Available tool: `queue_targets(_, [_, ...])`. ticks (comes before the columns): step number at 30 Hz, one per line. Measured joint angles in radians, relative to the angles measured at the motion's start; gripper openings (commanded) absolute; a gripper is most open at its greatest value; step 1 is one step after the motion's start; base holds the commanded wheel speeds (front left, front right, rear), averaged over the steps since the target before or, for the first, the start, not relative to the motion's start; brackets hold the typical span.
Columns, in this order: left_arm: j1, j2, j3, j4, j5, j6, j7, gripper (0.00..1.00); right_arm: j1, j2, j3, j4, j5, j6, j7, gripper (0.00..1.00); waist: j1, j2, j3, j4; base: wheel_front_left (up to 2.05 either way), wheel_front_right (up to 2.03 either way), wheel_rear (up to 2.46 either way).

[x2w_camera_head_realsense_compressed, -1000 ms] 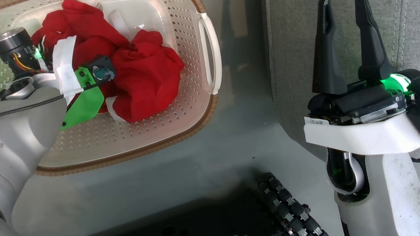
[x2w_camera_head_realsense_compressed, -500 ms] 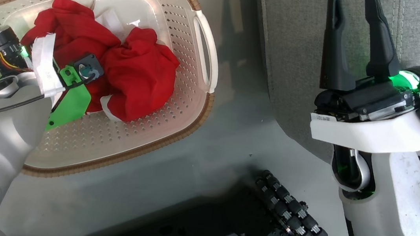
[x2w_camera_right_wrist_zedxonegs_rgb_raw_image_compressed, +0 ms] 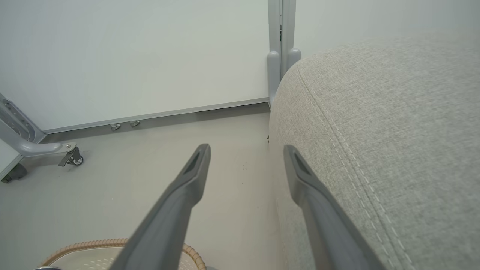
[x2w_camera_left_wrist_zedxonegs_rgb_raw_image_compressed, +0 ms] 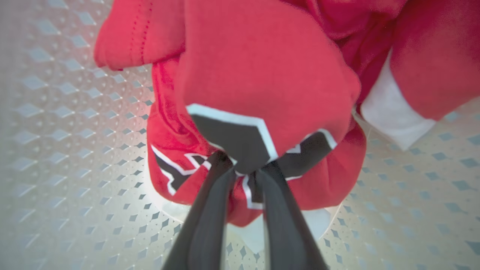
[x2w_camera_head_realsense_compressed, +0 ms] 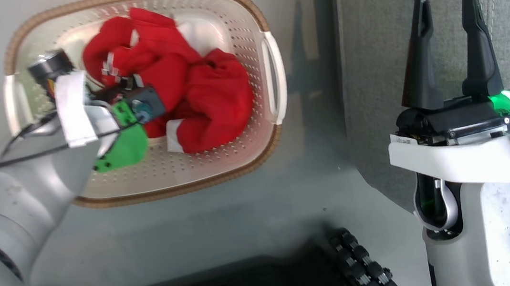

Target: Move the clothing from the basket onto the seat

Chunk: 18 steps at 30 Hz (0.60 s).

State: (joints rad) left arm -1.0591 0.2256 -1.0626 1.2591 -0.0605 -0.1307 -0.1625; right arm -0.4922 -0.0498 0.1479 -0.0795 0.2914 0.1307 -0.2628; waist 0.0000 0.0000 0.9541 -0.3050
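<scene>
Our left fingers [x2w_camera_left_wrist_zedxonegs_rgb_raw_image_compressed: 229, 168] pinch shut on only a thin fold of the soft red numbered jersey [x2w_camera_left_wrist_zedxonegs_rgb_raw_image_compressed: 262, 75] down in the cream perforated brown-rimmed basket [x2w_camera_head_realsense_compressed: 230, 20] — right fingers [x2w_camera_right_wrist_zedxonegs_rgb_raw_image_compressed: 195, 168] gape empty above the large grey fabric seat [x2w_camera_right_wrist_zedxonegs_rgb_raw_image_compressed: 375, 131] — so as we lift it may slip free, or drag the other red garments [x2w_camera_head_realsense_compressed: 216, 105] overboard.

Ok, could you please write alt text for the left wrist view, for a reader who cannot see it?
The left gripper has its two dark fingers closed on a bunched fold of the red clothing, right at a black-and-white printed patch. Beneath it lies the perforated cream floor of the basket.
</scene>
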Motion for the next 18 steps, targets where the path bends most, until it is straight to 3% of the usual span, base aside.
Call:
queue_targets(11, [0.061, -0.083, 0.055, -0.119, -0.088, 0.016, -0.086, 0.00, 0.070, 0.001, -0.048, 0.032, -0.068, 0.000, 0.000, 1.00, 0.0000, 0.0000, -0.127, 0.088, 0.00, 0.00, 0.00])
queue_targets(18, [0.157, -0.073, 0.134, -0.312, -0.183, 0.050, -0.097, 0.00, 0.131, 0.001, -0.075, 0.056, -0.111, 0.000, 0.000, 1.00, 0.0000, 0.0000, -0.229, 0.139, 0.00, 0.00, 0.00])
